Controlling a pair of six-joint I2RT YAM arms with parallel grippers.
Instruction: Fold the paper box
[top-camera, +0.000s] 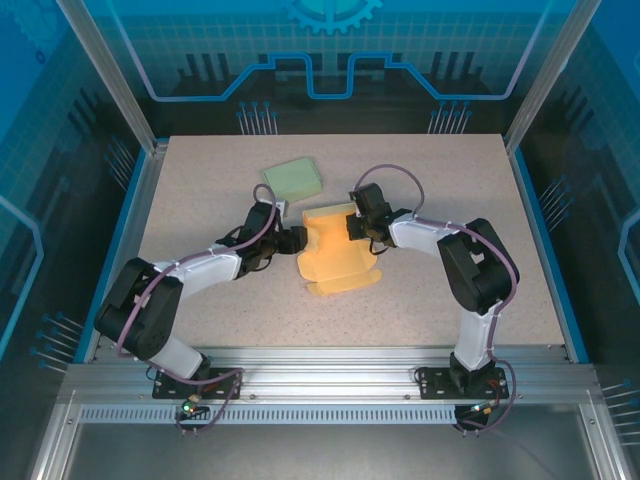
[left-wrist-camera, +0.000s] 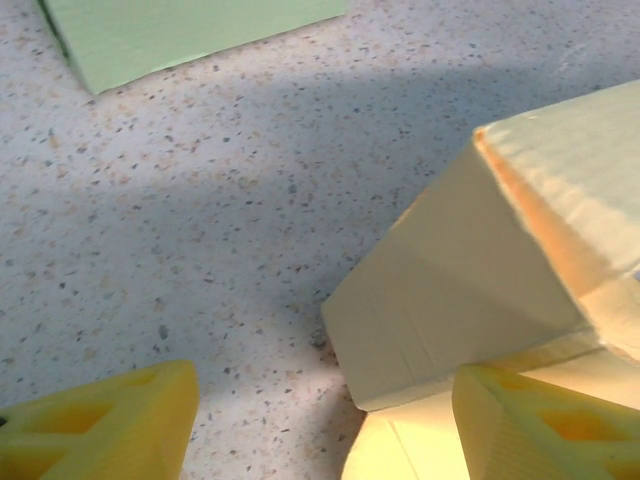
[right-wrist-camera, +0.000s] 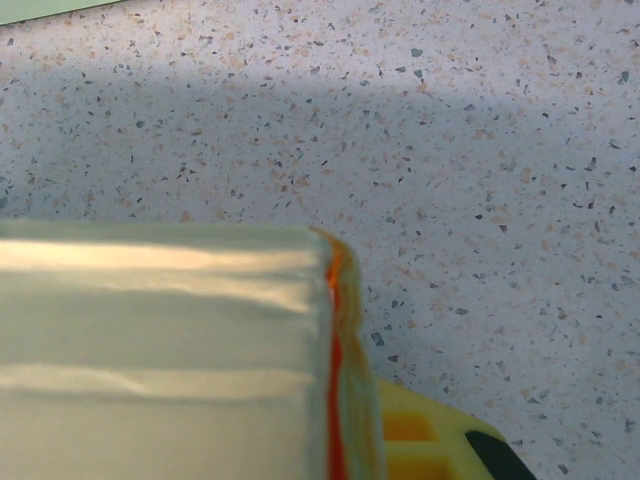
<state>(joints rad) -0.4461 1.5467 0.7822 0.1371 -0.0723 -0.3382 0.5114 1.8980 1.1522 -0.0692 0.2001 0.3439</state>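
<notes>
Nearest of all, the left arm's base (top-camera: 185, 372) and the right arm's base (top-camera: 462, 372) sit bolted to the metal rail (top-camera: 320, 365) at the front edge of the speckled worktop (top-camera: 200, 300). Both arms reach inward to the middle of it.

On the left, the left gripper (top-camera: 292, 240) is held above the worktop and points right at the yellow paper box (top-camera: 338, 255). Its wrist view shows the two yellow fingers (left-wrist-camera: 110, 425) standing well apart. The near corner of a raised box wall (left-wrist-camera: 450, 300) sits between them, closer to the right-hand finger, and that finger overlaps the flat sheet at the foot of the wall. The other finger has bare worktop around it. Whether either finger presses on the paper cannot be told.

Behind the left gripper, towards the far side, a flat green box (top-camera: 293, 178) lies alone, well apart from the yellow one. Nothing lies between it and the gripper.

The paper box lies at the centre between the two grippers, partly folded: its far walls stand up and its near part lies flatter.

On the right, the right gripper (top-camera: 352, 225) meets the box's upper right edge with its jaws closed on the raised wall. In its wrist view that pale wall (right-wrist-camera: 160, 350) runs right beside one yellow finger (right-wrist-camera: 425, 440), with open worktop beyond.
</notes>
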